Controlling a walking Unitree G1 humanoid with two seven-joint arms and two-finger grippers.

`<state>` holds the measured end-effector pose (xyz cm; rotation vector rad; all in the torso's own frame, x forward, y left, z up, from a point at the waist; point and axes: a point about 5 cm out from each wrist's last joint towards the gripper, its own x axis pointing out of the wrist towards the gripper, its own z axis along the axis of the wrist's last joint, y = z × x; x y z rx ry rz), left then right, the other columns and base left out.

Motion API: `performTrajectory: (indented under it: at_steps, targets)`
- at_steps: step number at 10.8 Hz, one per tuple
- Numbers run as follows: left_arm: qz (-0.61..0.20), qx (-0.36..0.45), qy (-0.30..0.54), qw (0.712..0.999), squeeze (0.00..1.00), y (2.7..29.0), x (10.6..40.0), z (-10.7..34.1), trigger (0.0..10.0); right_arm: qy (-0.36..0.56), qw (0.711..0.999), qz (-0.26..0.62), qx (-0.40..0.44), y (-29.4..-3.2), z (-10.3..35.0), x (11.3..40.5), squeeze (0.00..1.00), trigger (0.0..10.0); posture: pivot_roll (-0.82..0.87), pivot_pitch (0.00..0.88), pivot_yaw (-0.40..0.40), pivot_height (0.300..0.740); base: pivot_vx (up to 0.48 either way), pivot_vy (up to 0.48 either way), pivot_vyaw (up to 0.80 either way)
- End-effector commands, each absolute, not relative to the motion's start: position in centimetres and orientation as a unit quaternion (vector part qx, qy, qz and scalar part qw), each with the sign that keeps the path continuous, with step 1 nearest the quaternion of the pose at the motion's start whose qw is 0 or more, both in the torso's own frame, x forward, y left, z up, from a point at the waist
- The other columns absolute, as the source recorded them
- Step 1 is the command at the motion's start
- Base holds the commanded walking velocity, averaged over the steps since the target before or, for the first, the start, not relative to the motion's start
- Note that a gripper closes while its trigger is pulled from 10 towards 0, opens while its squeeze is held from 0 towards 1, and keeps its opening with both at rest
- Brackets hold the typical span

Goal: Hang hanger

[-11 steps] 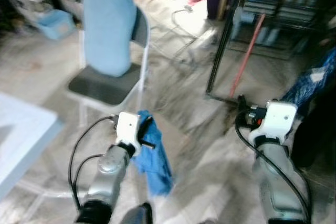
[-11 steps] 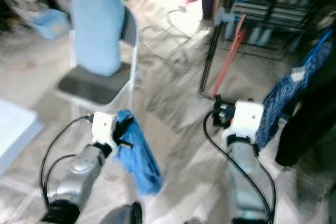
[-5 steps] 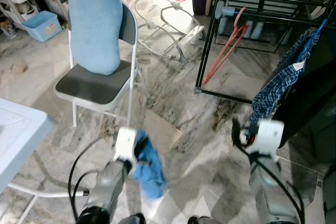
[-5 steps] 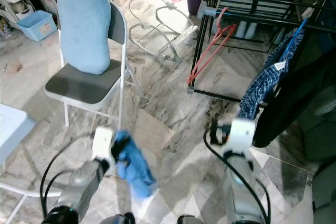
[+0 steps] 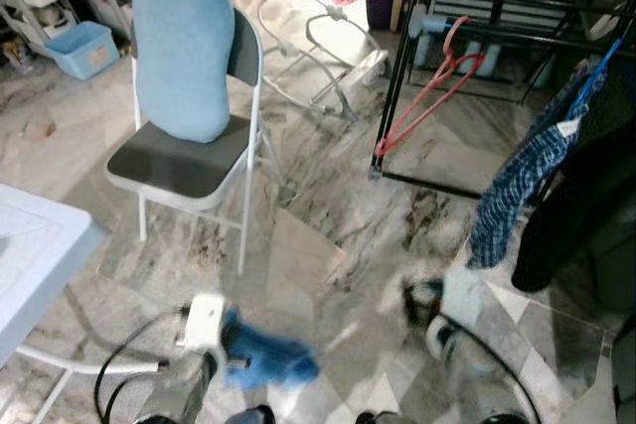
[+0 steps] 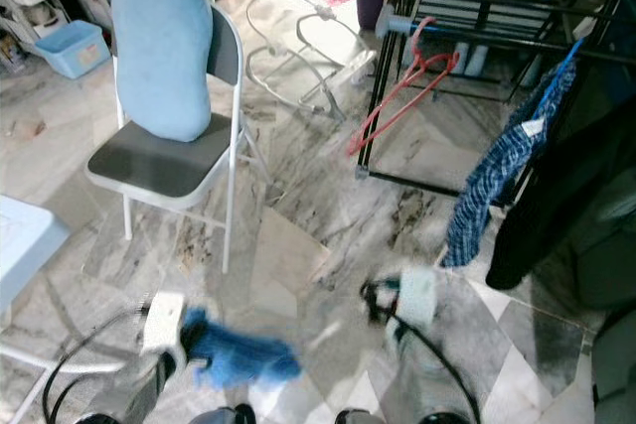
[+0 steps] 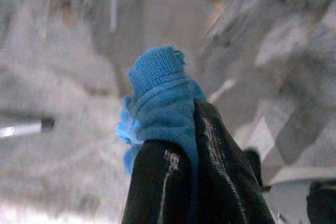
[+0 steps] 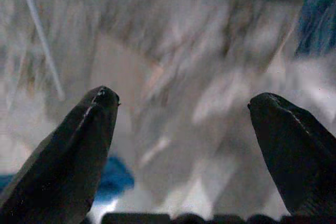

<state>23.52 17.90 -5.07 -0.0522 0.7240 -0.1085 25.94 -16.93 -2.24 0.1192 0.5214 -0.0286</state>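
High over the grey marbled floor (image 5: 328,186), the left gripper (image 7: 191,145) is clenching a bright blue knitted cloth (image 7: 160,95) while the right gripper (image 8: 184,129) is hovering released, fingers spread wide.

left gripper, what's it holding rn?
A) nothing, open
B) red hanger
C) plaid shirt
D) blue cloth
D: in the left wrist view the left gripper has its black fingers shut on the blue cloth, which sticks out past the tips; the red hanger hangs on the black rack.
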Motion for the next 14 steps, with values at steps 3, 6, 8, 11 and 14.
performTrajectory:
  at_steps: [3,6,8,11,14]
  targets:
    - [-0.024,-0.014,0.432,0.902,0.0,18.9,21.0,-6.9,10.0,0.341,0.939,0.025,0.043,-15.4,-4.8,24.1,0.0,10.0,-0.02,0.1,0.013,0.74,0.0,0.0,0.0]
    - [0.012,-0.043,0.462,0.886,0.0,20.1,19.6,-7.6,10.0,0.357,0.933,0.029,0.036,-15.5,-5.2,23.8,0.0,10.0,-0.01,0.103,0.015,0.74,0.0,0.0,0.0]
    - [0.018,-0.03,0.475,0.879,0.0,21.4,18.8,-7.8,10.0,0.366,0.93,0.026,0.037,-15.3,-5.5,23.6,0.0,10.0,-0.01,0.106,0.019,0.74,0.0,0.0,0.0]
    - [0.021,-0.029,0.473,0.88,0.0,21.4,19.5,-7.5,10.0,0.386,0.92,-0.008,0.064,-16.2,-6.1,22.8,0.0,10.0,-0.01,0.11,0.02,0.74,0.0,0.0,0.0]
    - [0.007,-0.037,0.468,0.883,0.0,19.8,20.1,-7.4,10.0,0.398,0.914,-0.032,0.079,-16.7,-6.5,22.1,0.0,10.0,-0.02,0.112,0.038,0.74,0.0,0.0,0.0]
